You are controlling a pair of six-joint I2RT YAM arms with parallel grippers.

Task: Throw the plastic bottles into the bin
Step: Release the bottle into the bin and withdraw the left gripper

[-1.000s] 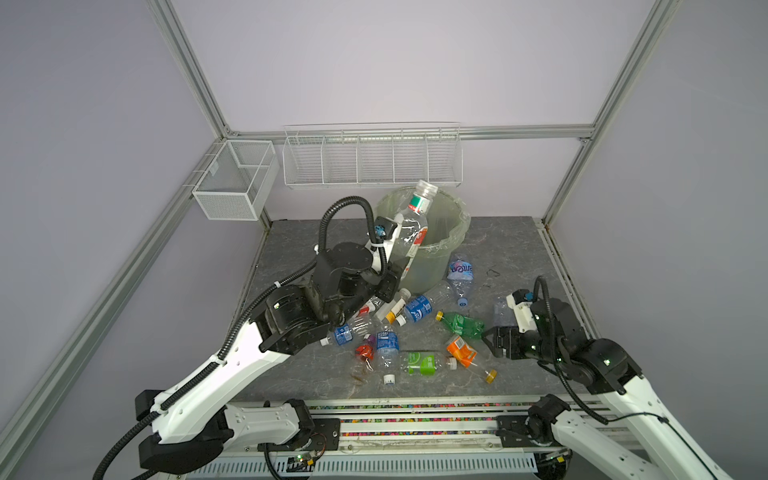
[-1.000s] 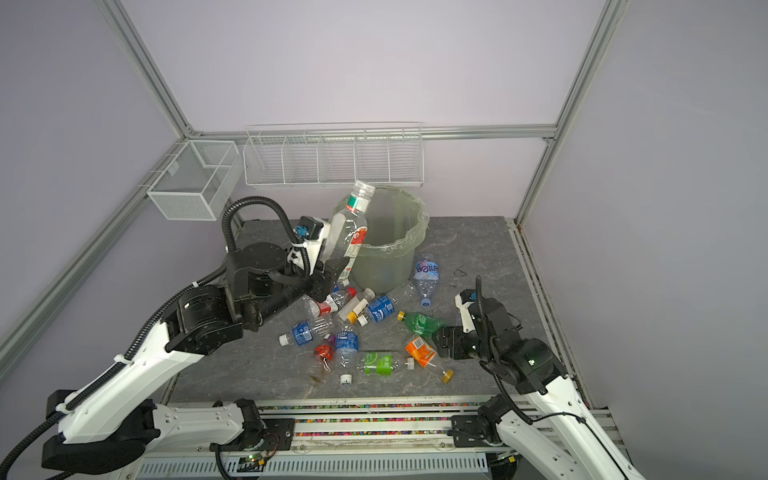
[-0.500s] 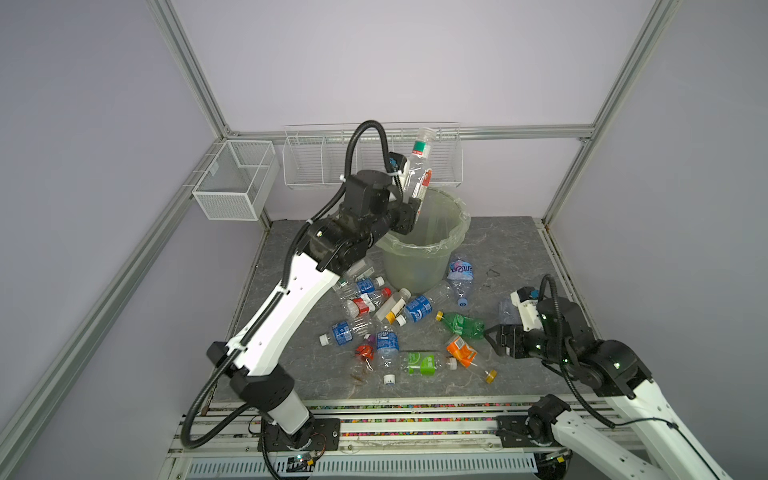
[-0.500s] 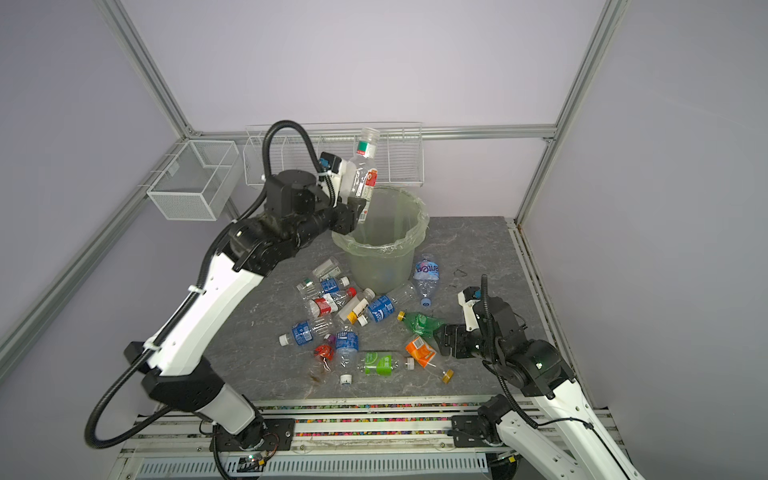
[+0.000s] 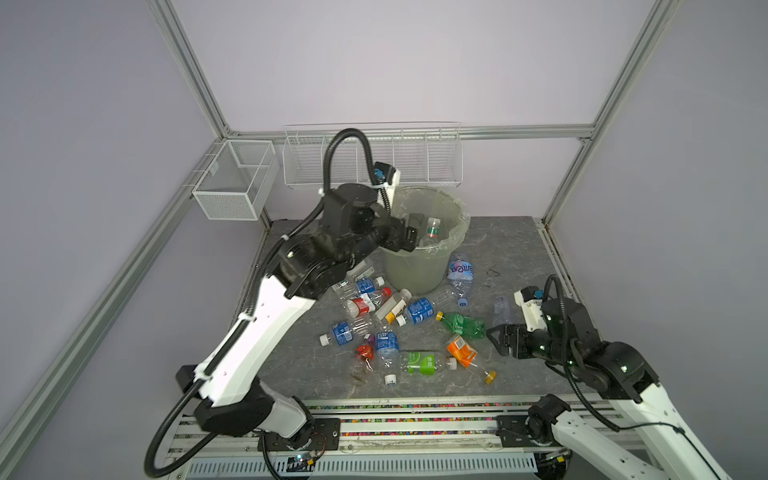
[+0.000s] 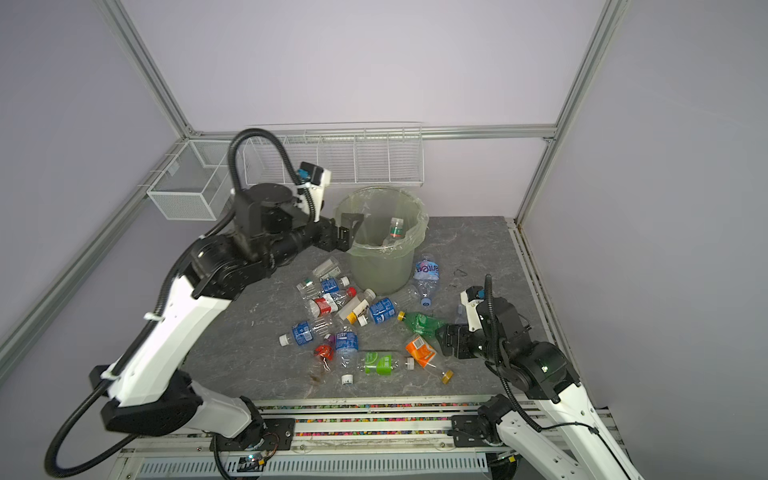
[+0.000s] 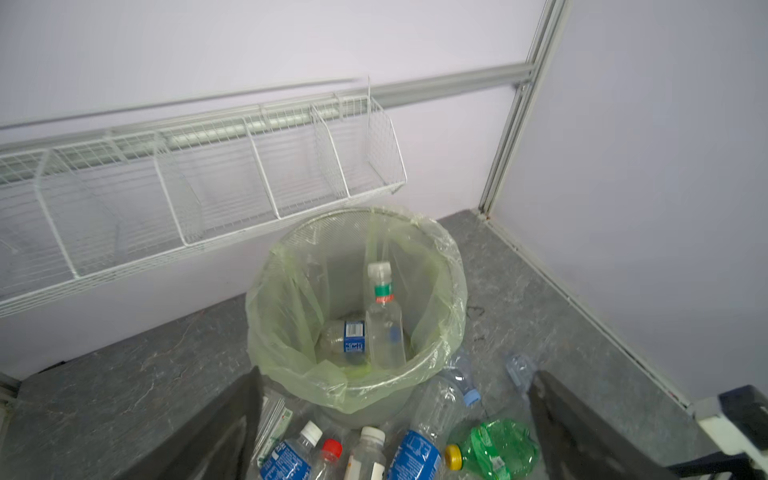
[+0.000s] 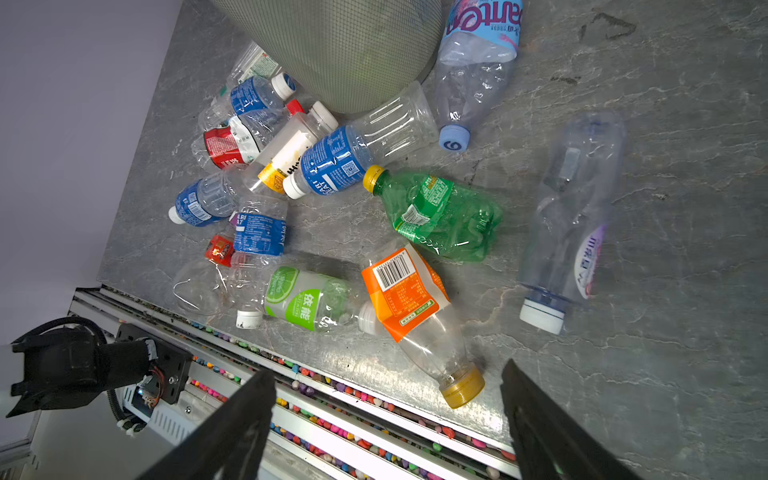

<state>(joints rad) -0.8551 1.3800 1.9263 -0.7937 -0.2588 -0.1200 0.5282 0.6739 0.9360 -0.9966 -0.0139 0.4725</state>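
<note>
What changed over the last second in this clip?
The left gripper swung its clear bottle up over the bin and let go; it now stands inside. The gripper is open at the rim. The right gripper stayed open and low; the loose bottles did not move.

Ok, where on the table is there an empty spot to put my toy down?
Best spot: the bare grey table right of the bin, up to the back-right corner. Another bare patch is on the left, between the left arm and the bottles. In front of the bin it's crowded: bottles lie packed together there.
</note>
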